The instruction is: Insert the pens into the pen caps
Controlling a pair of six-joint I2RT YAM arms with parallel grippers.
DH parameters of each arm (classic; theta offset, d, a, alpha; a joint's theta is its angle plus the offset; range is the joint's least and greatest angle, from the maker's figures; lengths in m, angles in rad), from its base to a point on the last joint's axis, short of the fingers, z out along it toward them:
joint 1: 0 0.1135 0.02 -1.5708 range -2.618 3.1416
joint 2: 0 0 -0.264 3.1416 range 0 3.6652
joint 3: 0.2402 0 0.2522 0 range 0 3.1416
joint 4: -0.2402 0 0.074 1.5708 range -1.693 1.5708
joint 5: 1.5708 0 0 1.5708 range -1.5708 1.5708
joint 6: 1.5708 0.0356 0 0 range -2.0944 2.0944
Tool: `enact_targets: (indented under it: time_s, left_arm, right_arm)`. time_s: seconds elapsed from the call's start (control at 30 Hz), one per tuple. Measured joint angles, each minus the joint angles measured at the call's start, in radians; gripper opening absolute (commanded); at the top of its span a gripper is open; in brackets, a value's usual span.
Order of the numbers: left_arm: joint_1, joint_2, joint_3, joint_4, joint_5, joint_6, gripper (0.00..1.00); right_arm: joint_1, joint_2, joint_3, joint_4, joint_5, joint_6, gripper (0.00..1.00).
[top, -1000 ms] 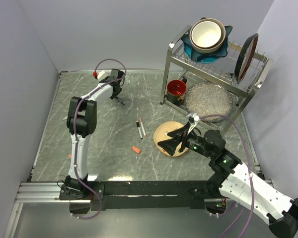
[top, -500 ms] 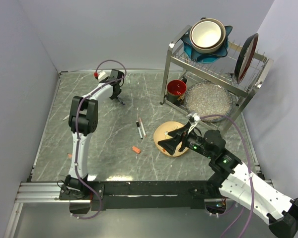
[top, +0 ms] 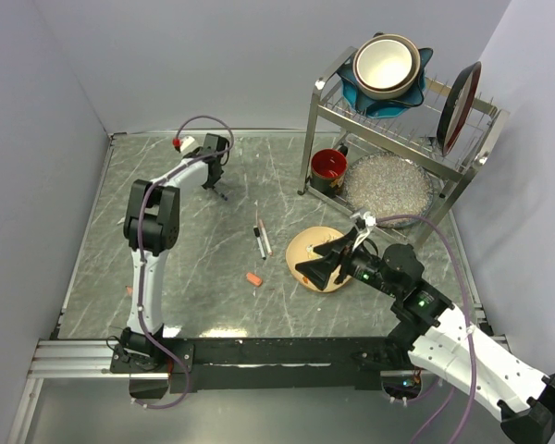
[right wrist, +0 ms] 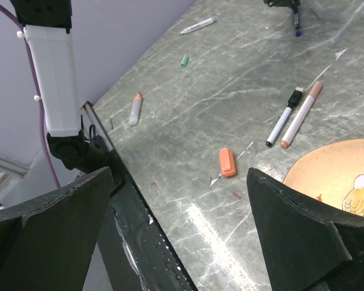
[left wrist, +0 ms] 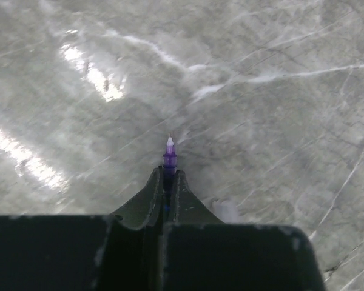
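1. My left gripper (left wrist: 167, 177) is clamped tight on a thin purple-tipped pen (left wrist: 169, 159), tip poking past the fingers, at the upper left of the overhead view.
2. My right gripper (right wrist: 179, 176) stands wide apart and empty over the tan round plate (top: 302, 244).
3. Next I'd carry the pen level and keep it gripped firmly. The stubby orange cap (top: 253, 278) lies mid-frame, near two loose pens (top: 261, 239).
4. The grey veined tabletop (top: 166, 213) is glossy, the walls are pale lilac, and a wire dish rack (top: 398, 120) stands at the upper right.

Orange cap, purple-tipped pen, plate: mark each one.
orange cap (right wrist: 227, 162), right wrist view, middle of its body.
purple-tipped pen (left wrist: 169, 159), left wrist view, purple section near its tip.
plate (right wrist: 318, 163), right wrist view, bare rim.
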Motion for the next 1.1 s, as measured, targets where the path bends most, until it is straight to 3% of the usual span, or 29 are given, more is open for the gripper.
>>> enact_targets:
  time_s: [0.33, 0.63, 0.8, 0.93, 1.1]
  left_arm:
    - [0.011, -0.245, -0.396, 0.175, 0.084, 0.035, 0.01]
    - [-0.065, -0.612, -0.801, 0.272, 0.269, 0.128, 0.01]
    - [-0.163, -0.801, -0.923, 0.392, 0.401, 0.146, 0.01]
    - [-0.218, -0.942, -1.003, 0.482, 0.505, 0.140, 0.01]
    - [-0.233, -1.078, -1.088, 0.594, 0.629, 0.099, 0.01]
  right_arm:
    - [0.000, 0.032, 0.002, 0.002, -0.019, 0.051, 1.00]
    - [0.000, 0.255, 0.040, 0.016, -0.026, 0.092, 0.99]
    - [0.000, 0.371, 0.048, 0.108, -0.073, 0.101, 0.91]
    - [0.000, 0.509, 0.076, 0.206, -0.140, 0.114, 0.76]
    - [0.000, 0.646, 0.095, 0.348, -0.209, 0.172, 0.72]
